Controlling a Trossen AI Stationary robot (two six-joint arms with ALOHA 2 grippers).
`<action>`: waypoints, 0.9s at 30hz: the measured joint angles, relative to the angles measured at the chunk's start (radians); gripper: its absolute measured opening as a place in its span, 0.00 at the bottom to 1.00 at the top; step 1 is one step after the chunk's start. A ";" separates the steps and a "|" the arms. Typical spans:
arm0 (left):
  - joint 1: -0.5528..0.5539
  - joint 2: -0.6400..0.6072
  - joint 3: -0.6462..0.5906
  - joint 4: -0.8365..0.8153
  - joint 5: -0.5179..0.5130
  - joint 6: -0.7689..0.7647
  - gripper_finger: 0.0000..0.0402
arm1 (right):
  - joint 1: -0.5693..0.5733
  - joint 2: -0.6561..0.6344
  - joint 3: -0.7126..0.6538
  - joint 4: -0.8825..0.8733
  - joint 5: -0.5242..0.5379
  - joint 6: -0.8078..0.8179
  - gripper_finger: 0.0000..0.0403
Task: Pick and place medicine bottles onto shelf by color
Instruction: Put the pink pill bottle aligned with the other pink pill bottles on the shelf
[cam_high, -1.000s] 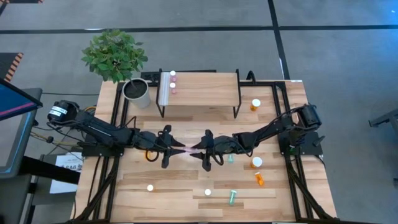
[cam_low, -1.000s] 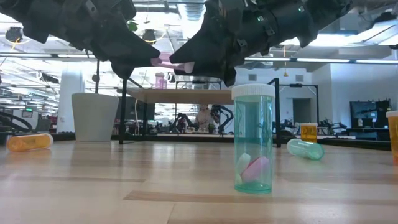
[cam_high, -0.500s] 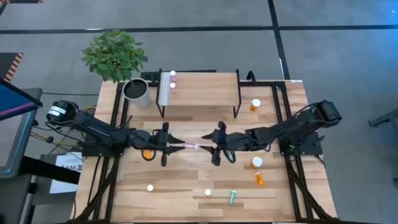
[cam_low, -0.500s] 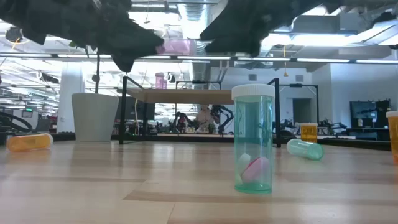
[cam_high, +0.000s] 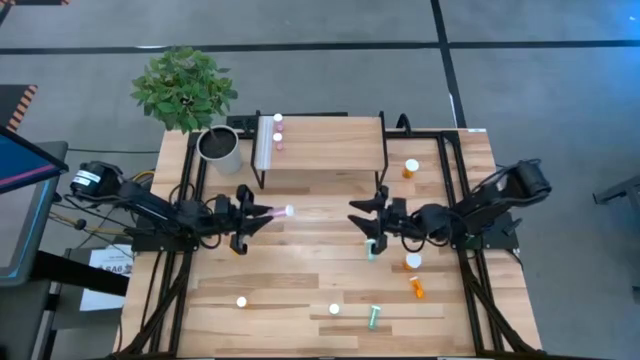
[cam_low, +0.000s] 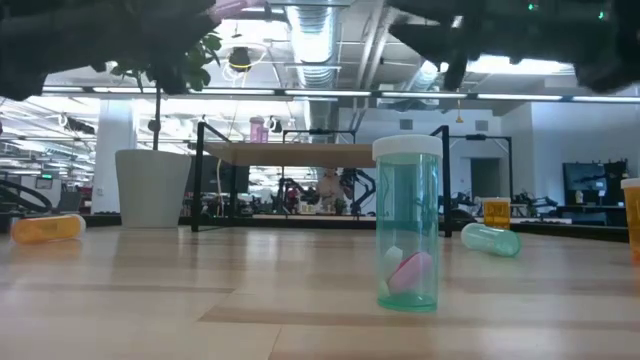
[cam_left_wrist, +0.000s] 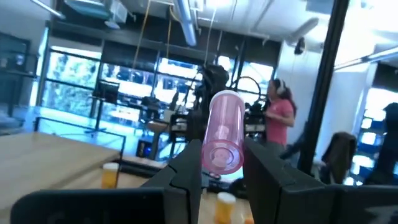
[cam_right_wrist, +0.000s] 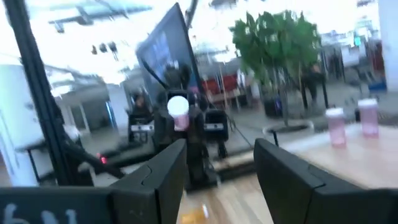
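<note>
Landmark: the shelf (cam_high: 320, 140). Left of its front edge, the left gripper (cam_high: 262, 214) is clamped on a pink bottle (cam_high: 278, 212) — held lying flat above the table, white cap pointing toward the right arm. On the shelf's left end stand two more pink bottles (cam_high: 278, 131). Right of the shelf's front edge, the right gripper (cam_high: 366, 219) hangs with fingers (cam_right_wrist: 155, 180) spread, nothing between them — a teal bottle (cam_high: 369, 252) lies just beside it on the table.

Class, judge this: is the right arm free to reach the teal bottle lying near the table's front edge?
Probably yes. The right tool is empty and open, and bare tabletop lies between it and the teal bottle.
</note>
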 joint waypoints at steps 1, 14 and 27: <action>0.000 0.003 0.001 0.004 -0.007 0.008 0.19 | -0.006 0.029 0.002 0.055 -0.022 -0.002 0.52; 0.012 0.229 0.222 0.095 0.007 0.056 0.19 | -0.040 0.291 0.283 0.037 -0.162 -0.078 0.52; 0.012 0.364 0.314 0.127 0.058 0.022 0.19 | -0.049 0.350 0.387 0.066 -0.171 -0.080 0.52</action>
